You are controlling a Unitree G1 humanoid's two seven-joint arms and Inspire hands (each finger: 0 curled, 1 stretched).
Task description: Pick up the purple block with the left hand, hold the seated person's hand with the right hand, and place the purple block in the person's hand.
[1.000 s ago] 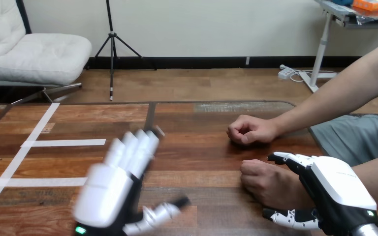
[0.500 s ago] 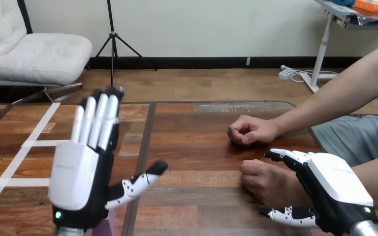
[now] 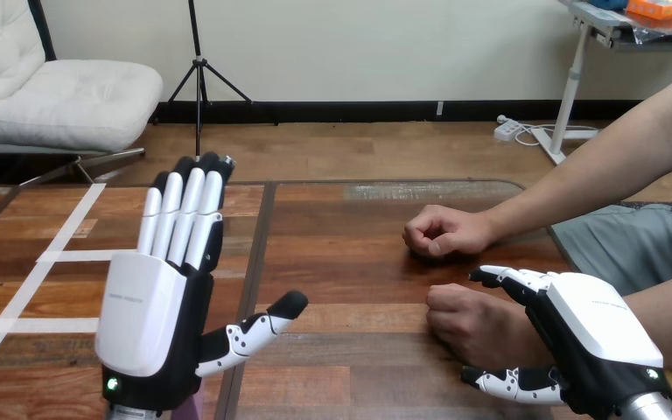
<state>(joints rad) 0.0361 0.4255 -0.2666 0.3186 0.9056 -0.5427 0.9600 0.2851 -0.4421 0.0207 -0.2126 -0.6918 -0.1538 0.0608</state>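
Note:
My left hand (image 3: 153, 319) is raised above the table's near left part, open, with straight fingers pointing away and the thumb spread to the right. A sliver of the purple block (image 3: 195, 406) peeks out below its wrist at the bottom edge; the rest is hidden. My right hand (image 3: 599, 337) lies over the wrist of the person's near hand (image 3: 472, 324), a loose fist resting on the table. Its fingers (image 3: 512, 280) curl along the far side and its thumb (image 3: 507, 381) along the near side. The person's far hand (image 3: 444, 232) rests as a fist farther back.
White tape lines (image 3: 70, 255) mark the wooden table (image 3: 350, 262) at the left. The person's forearms come in from the right side. A dark seam runs down the table's middle.
My left hand has swung left and up from a tilted pose to upright with straight fingers, uncovering a sliver of the purple block. My right hand and the person's hands have hardly moved.

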